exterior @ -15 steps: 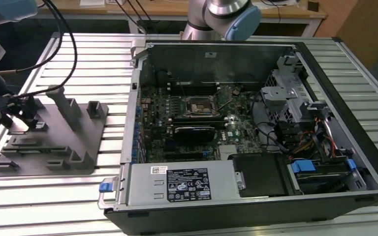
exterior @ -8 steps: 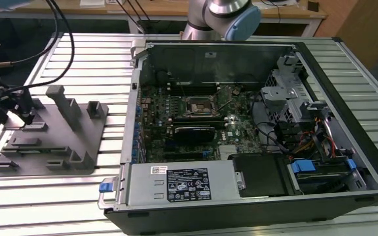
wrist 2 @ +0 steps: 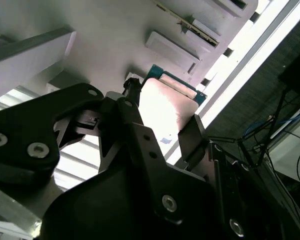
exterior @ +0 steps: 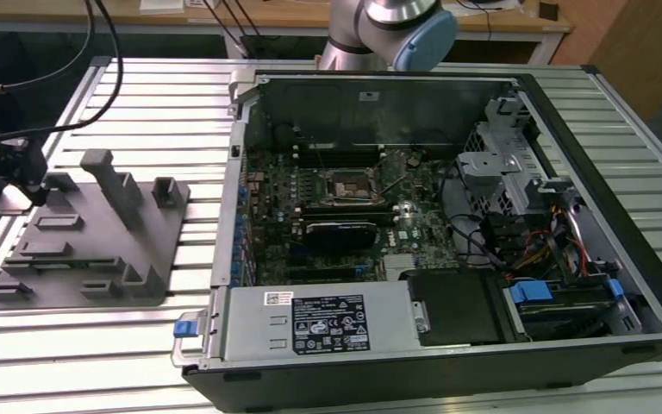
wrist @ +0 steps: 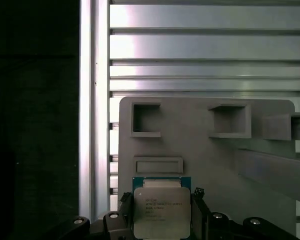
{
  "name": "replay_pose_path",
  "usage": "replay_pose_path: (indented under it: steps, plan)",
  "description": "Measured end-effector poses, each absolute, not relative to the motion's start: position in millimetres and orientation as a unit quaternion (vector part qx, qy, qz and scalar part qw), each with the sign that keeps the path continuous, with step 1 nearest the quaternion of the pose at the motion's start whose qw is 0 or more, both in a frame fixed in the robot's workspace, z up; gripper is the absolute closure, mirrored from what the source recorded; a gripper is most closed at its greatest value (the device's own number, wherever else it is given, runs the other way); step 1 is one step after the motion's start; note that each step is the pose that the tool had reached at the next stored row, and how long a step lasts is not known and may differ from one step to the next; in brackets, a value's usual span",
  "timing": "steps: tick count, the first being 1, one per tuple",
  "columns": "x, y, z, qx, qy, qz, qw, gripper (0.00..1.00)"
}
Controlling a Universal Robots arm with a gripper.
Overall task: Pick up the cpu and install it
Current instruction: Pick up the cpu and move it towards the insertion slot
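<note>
— Where are you in this frame?

— At the exterior view's left edge, about midway down. My gripper [exterior: 15, 177] hangs over the far corner of the grey fixture [exterior: 90, 250], which lies on the slatted metal table [exterior: 101, 345].

— And the cpu?

— Between my fingers [wrist: 198, 200]. In both wrist views the cpu [wrist: 161, 215] shows its silver top and thin green rim, with one black finger against each of two opposite edges. It is a narrow grip, drawn in to the chip's own width. The chip is held up in the air by the fixture's edge, beside a shallow rectangular pocket [wrist: 158, 165]. It does not touch the fixture.

— And the computer?

— The open computer case [exterior: 607, 172] takes the exterior view's centre and right, well apart from me. Its square socket [exterior: 346, 183] lies in the upper middle of the green motherboard [exterior: 268, 224].
</note>
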State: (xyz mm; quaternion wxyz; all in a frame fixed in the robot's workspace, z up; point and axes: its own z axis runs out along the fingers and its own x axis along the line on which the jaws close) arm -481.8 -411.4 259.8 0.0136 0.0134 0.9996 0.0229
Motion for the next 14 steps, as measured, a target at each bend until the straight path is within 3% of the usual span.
replay_pose_path:
  steps: [14]
  plan:
    - [-481.8, -410.7, 312.3, 0.013, 1.000, 0.023, 0.014, 0.45]
